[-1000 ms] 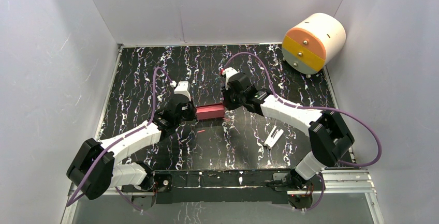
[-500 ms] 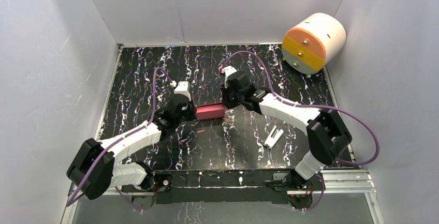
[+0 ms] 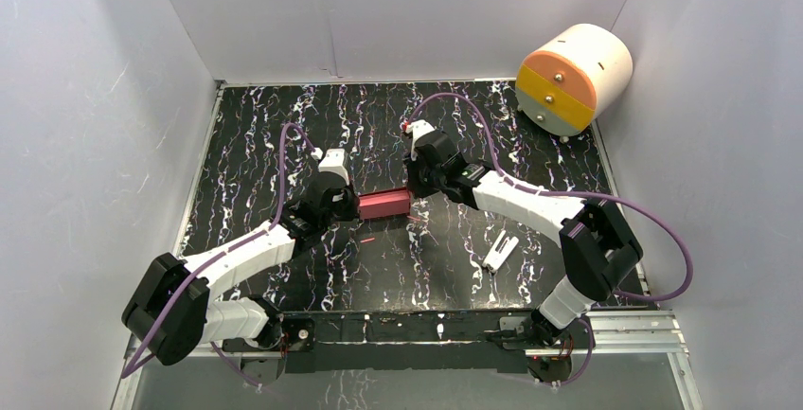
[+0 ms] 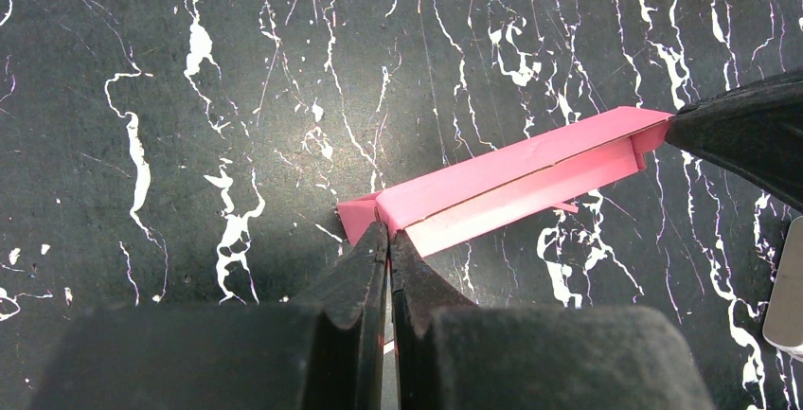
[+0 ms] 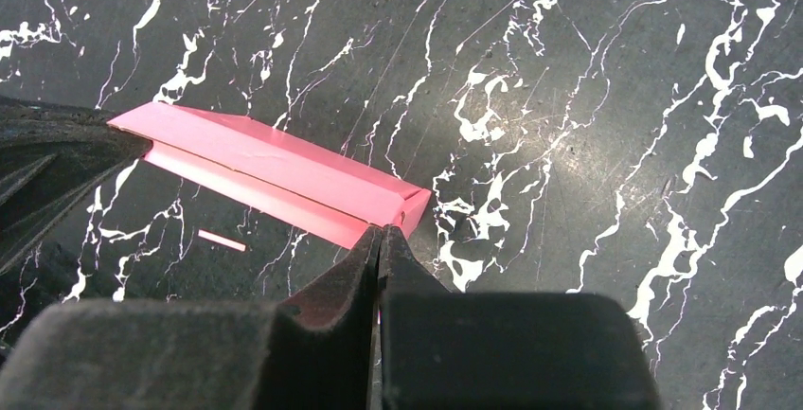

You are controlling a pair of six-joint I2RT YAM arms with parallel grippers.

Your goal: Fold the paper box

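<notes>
The paper box (image 3: 383, 205) is a small pink-red folded card shape held between both grippers, just above the black marbled table. In the left wrist view the box (image 4: 511, 183) runs up to the right, and my left gripper (image 4: 388, 240) is shut on its left end wall. In the right wrist view the box (image 5: 275, 173) runs up to the left, and my right gripper (image 5: 381, 235) is shut on its right end wall. From above, the left gripper (image 3: 352, 205) and the right gripper (image 3: 413, 198) pinch opposite ends.
A small white clip-like piece (image 3: 499, 251) lies on the table right of centre. A white-and-orange cylinder (image 3: 572, 79) stands at the back right corner. A thin pink sliver (image 3: 367, 238) lies near the box. White walls enclose the table.
The right arm has shifted slightly to the left and back. The box and the left arm have stayed in place.
</notes>
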